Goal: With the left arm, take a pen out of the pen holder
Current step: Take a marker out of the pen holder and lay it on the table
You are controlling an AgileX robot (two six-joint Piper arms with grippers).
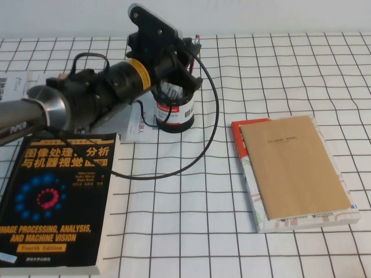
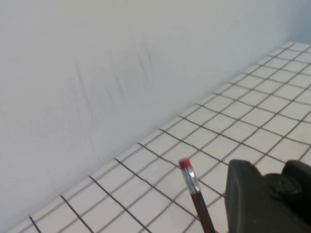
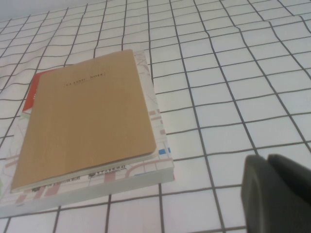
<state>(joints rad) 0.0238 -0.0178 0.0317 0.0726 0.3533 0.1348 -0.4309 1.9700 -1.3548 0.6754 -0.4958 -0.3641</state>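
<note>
Above the pen holder (image 1: pixel 177 113), the left arm (image 1: pixel 87 95) reaches across, and the left gripper (image 1: pixel 173 81) sits at the holder's mouth alongside the pen (image 2: pixel 197 199); I cannot tell whether it is clamped on the pen. Well apart from the holder, the right gripper (image 3: pixel 272 189) hangs by a notebook (image 3: pixel 87 116), its state also unclear. Near upright above the holder, the pen points its red end up. I would draw it straight along that axis, so the holder does not tip.

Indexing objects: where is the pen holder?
High view, rear left: pen holder under the left end effector, behind the black book. Right end effector hovers near the notebook.
</note>
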